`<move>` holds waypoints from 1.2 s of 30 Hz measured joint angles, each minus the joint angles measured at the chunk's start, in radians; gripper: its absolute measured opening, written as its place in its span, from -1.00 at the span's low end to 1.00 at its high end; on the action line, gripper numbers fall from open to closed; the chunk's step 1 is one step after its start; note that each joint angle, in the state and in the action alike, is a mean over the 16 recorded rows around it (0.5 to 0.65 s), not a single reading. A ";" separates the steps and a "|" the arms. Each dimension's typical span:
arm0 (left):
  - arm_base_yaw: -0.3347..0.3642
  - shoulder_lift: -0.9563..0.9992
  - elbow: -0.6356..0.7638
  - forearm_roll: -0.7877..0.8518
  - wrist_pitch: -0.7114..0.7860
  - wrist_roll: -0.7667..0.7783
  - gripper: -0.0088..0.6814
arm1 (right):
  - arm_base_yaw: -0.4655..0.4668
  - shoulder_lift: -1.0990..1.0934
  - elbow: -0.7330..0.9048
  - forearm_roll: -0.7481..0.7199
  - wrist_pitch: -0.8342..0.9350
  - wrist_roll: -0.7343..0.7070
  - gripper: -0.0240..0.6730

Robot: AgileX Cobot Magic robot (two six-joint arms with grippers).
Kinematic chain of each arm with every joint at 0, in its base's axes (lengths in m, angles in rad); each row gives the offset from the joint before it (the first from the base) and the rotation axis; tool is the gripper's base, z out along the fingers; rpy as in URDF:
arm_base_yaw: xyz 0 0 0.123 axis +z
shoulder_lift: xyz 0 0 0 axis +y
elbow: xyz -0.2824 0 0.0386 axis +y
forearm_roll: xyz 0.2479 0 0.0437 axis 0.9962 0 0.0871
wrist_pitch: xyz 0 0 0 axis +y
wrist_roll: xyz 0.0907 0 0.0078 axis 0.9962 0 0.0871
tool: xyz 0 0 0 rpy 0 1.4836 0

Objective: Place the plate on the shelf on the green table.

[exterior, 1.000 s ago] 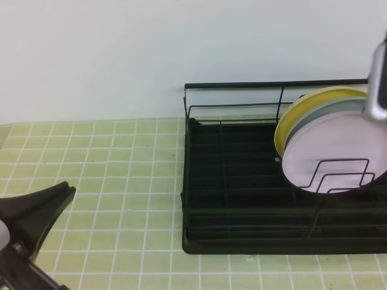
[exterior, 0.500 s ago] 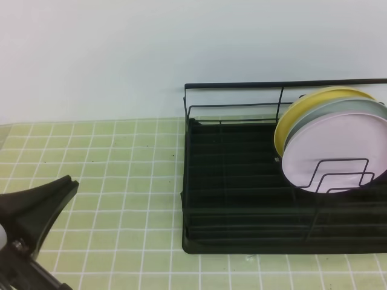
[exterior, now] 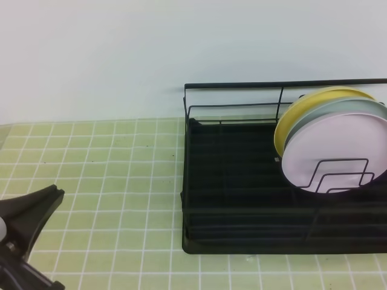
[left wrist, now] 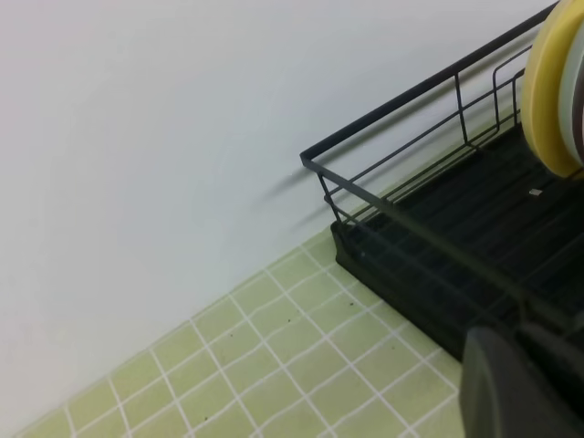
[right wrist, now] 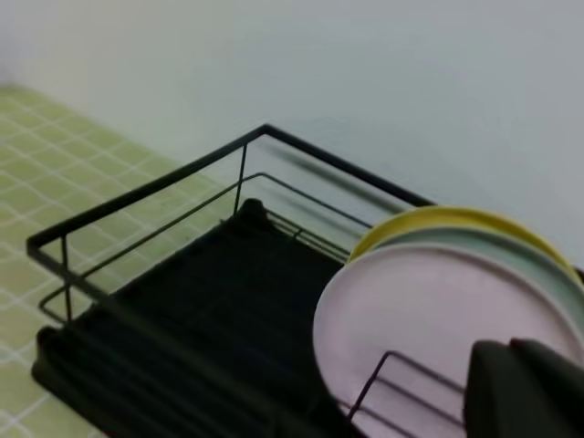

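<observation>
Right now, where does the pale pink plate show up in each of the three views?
Exterior high: the pink plate stands on edge at right, frontmost of three in the black rack.
Left wrist: not identifiable; only the yellow plate and a pale edge behind it show at top right.
Right wrist: lower right, frontmost.
Shared landmark: the yellow plate.

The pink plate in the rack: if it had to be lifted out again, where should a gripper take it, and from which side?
Grip the pink plate at its upper rim, coming from above. It stands on edge at the front of the stack, with wire dividers crossing its lower face and the blue-green plate close behind.
</observation>
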 joint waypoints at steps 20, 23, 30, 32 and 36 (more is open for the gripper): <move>0.000 0.000 0.000 0.000 0.015 0.000 -0.97 | 0.000 -0.183 0.243 0.017 0.077 -0.009 -0.94; 0.000 0.000 0.000 0.000 0.015 0.000 -0.97 | 0.000 -0.183 0.243 0.022 0.030 -0.009 -0.94; 0.000 0.000 0.000 0.000 0.015 0.001 -0.97 | 0.000 -0.199 0.246 0.029 -0.157 -0.008 -0.94; 0.000 0.000 0.000 0.000 0.015 0.001 -0.97 | 0.000 -0.216 0.250 0.012 -0.211 0.002 -0.94; 0.000 0.000 0.000 0.000 0.016 0.002 -0.97 | -0.001 -0.270 0.268 -0.101 -0.284 0.099 -0.94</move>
